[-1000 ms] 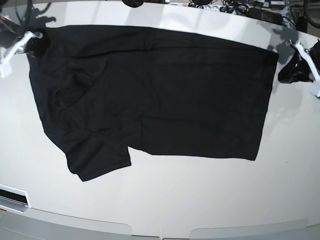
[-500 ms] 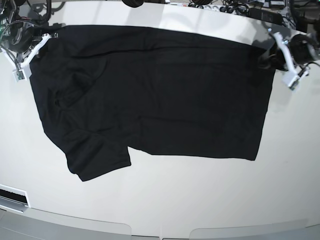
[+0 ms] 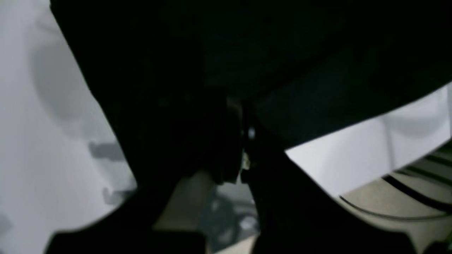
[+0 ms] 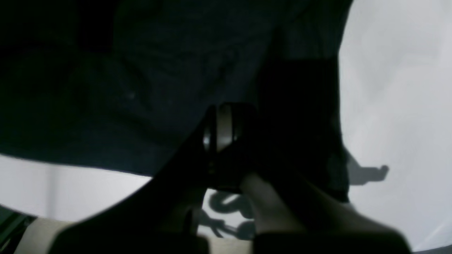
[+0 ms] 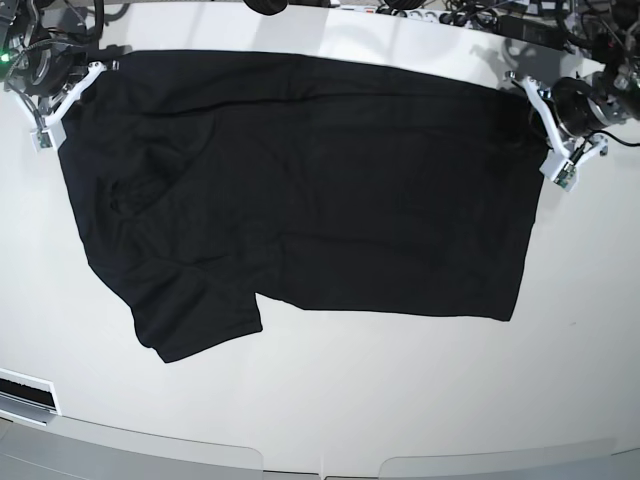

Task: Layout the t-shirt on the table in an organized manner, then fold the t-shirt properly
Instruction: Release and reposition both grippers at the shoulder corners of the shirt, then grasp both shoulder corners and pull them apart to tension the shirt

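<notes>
The black t-shirt (image 5: 300, 190) lies spread across the white table (image 5: 400, 400), its hem on the right and one sleeve (image 5: 195, 320) sticking out toward the near left. Above the shirt's far right corner my left gripper (image 5: 540, 125) is shut and empty. The left wrist view shows that corner (image 3: 219, 53) lying below the closed left gripper (image 3: 243, 141). Above the far left corner my right gripper (image 5: 62, 105) is likewise shut and empty. The right wrist view shows the shirt (image 4: 141, 88) lying below the closed right gripper (image 4: 219, 130).
Cables and power strips (image 5: 470, 15) crowd the table's far edge behind both arms. A dark slot (image 5: 25, 395) sits at the near left corner. The curved front edge (image 5: 320, 465) runs along the bottom of the base view.
Both grippers have shifted a little inward and down over the shirt's two far corners. The body of the shirt has barely shifted.
</notes>
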You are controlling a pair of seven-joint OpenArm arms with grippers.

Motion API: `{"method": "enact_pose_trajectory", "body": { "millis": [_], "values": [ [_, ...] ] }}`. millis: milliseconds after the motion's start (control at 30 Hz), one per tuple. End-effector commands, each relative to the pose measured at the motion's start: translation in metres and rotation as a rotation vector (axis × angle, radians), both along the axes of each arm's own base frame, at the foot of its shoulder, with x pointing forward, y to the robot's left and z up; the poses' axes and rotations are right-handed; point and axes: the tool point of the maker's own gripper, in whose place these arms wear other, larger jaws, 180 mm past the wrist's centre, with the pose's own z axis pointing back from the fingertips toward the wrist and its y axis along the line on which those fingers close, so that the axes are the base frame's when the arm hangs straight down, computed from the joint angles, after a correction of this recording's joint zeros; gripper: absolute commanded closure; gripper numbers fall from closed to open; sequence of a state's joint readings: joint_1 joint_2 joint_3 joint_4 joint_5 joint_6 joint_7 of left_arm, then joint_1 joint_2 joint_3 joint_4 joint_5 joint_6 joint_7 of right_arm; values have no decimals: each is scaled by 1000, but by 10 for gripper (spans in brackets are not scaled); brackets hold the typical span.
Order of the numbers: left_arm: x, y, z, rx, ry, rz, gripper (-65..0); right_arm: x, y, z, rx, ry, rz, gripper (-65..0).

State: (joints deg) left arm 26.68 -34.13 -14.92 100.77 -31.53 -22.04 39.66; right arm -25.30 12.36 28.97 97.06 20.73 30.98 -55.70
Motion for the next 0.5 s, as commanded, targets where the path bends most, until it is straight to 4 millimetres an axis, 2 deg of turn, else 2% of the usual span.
{"method": "enact_pose_trajectory", "body": {
  "millis": [0, 167, 267, 367, 467],
  "values": [
    [8, 3, 8, -1, -41, -5, 0, 10, -6, 8, -16, -38, 5, 0],
    [14, 10, 6, -5, -57, 35, 0, 12, -6, 8, -19, -42, 9, 0],
    [24, 16, 3, 2, -63, 51, 0, 22, -2, 10, -11, -72, 28, 0],
    [29, 22, -10, 15, -34, 44, 0, 27, 2, 6, -44, -61, 42, 0],
    [24, 28, -28, 41, 17, 46, 0, 29, 7, 1, -85, -50, 61, 0]
  ]
}}
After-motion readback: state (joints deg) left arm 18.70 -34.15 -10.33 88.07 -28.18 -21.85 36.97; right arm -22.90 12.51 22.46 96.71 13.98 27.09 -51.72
